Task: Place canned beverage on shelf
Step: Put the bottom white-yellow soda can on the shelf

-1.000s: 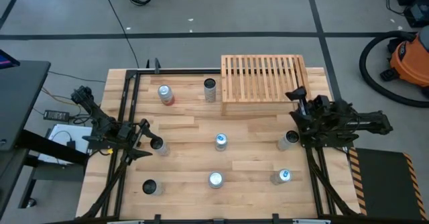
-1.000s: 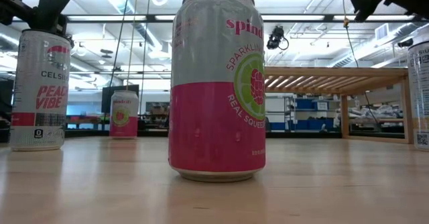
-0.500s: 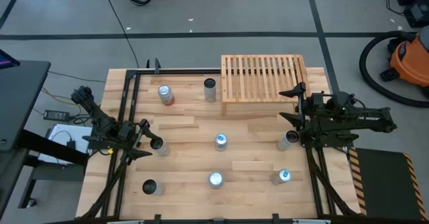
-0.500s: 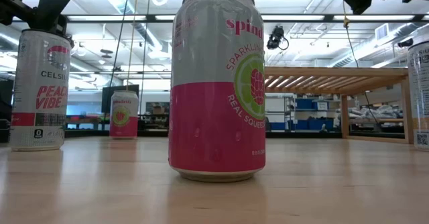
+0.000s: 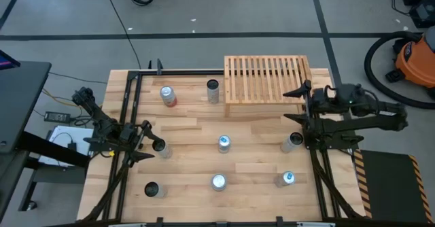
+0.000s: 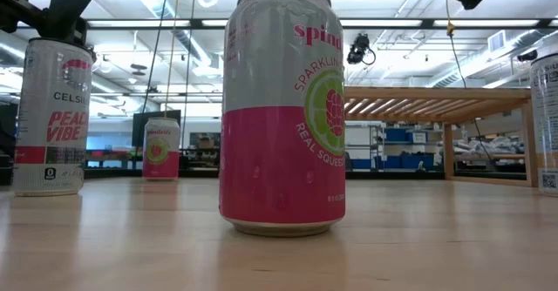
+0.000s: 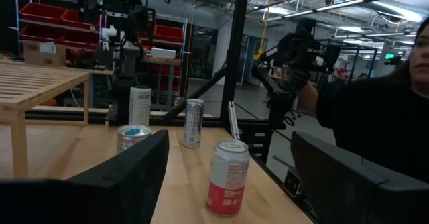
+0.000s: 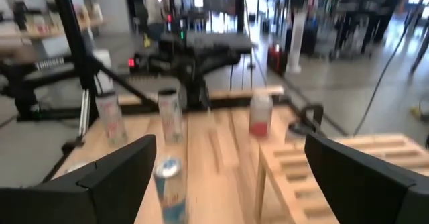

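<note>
The right end effector (image 5: 299,102) is hovering with its fingers spread wide and holding nothing, just off the right front corner of the shelf (image 5: 266,84), which is sitting at the far edge of the wooden surface (image 5: 197,128). A silver can (image 5: 292,142) is standing upright just beside it, nearer the front, untouched. The left end effector (image 5: 144,140) is waiting at the left side of the surface, its fingers partly open and gripping nothing, close beside a dark-topped can (image 5: 160,147). Other cans are standing scattered across the surface, among them a pink-and-silver can (image 6: 282,108) filling the low view. No can is resting on the shelf.
</note>
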Robot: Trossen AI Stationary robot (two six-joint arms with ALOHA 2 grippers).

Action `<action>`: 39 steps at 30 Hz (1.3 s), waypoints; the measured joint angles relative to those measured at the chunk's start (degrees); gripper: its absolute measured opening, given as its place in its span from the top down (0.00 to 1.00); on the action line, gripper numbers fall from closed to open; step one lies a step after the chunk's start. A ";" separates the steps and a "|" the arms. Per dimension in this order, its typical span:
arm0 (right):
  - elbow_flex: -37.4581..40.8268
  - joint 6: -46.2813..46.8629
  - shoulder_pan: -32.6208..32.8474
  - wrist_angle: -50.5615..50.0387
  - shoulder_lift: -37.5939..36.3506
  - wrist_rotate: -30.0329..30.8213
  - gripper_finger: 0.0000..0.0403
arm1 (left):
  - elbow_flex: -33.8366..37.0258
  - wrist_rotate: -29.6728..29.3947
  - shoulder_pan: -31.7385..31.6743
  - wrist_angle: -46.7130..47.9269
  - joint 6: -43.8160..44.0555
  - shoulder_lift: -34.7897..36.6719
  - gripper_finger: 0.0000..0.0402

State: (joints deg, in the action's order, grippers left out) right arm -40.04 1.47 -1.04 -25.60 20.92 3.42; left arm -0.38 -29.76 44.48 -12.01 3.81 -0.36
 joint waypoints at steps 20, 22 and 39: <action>-7.69 0.51 0.00 -16.32 5.74 -10.15 0.03 | 0.00 0.00 0.00 1.30 -0.63 0.00 0.21; -7.69 -1.60 0.07 -17.54 6.10 -12.00 0.03 | 0.00 0.00 0.01 1.38 -0.63 0.00 0.21; -7.69 -9.18 0.11 -32.10 9.52 -15.52 0.03 | 0.00 0.00 0.01 2.61 -0.60 0.00 0.21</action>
State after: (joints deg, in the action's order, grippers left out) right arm -47.72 -7.71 -0.93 -57.69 30.44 -12.10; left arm -0.38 -29.76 44.49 -9.40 3.22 -0.36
